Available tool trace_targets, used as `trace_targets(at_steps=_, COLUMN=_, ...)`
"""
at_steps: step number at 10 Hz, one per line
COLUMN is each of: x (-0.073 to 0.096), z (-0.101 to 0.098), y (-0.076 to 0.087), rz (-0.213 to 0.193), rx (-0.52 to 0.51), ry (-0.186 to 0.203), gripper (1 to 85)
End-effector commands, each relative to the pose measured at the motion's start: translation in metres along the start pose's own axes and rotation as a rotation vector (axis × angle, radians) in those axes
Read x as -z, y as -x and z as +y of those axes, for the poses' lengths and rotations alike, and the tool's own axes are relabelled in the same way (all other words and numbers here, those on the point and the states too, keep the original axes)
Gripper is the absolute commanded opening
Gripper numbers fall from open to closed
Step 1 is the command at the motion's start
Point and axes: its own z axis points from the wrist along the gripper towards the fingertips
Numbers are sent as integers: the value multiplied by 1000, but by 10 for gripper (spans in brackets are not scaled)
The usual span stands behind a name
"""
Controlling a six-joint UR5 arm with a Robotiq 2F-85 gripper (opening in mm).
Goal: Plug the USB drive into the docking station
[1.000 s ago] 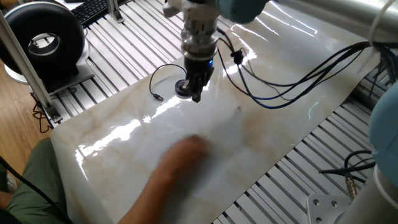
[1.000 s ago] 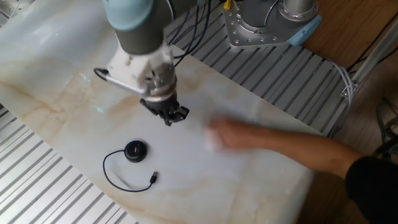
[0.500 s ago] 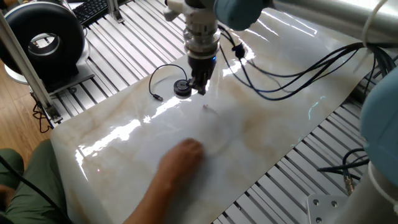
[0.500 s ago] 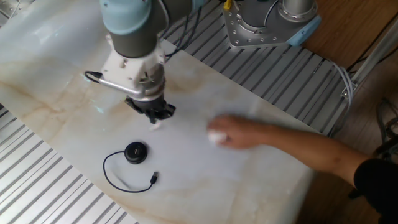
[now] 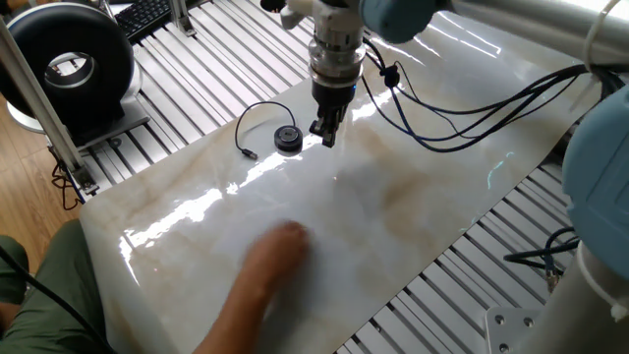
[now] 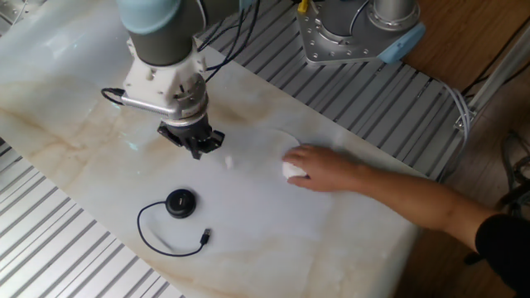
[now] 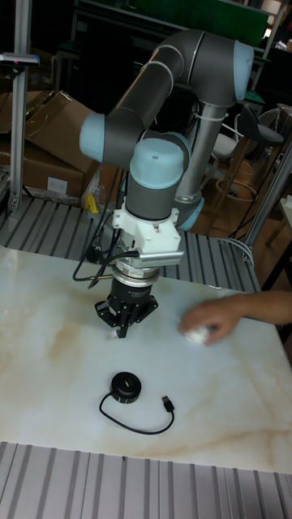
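A person's hand (image 6: 319, 168) rests on the white puck (image 6: 293, 171), probably positioning it. The claw (image 6: 194, 146) (empty, fingers seemingly pressed together) hangs just beyond the black docking station (image 6: 180, 202) on the surface (image 6: 348, 223).

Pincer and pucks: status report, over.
Pincer above the table, holding nothing visible; shut. Black puck lies free, cable loose. Person's hand on the white puck, inside the work area.
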Motion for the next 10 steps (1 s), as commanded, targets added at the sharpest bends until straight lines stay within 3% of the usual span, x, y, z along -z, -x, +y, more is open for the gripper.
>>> trace_targets(at_steps=1, x=0, z=12, y=3, rz=-26, rx=-46, ry=68, gripper=13)
trace_targets(at_steps=4, x=0, z=8, y=4, rz=-27, rx=-102, ry=53, gripper=13)
trace_targets(at_steps=8, x=0, z=-17, y=2, rz=-27, rx=-202, ry=-45, gripper=13)
trace_targets(at_steps=10, x=1, z=-21, y=-1, rz=-19, rx=-178, ry=-46, gripper=13)
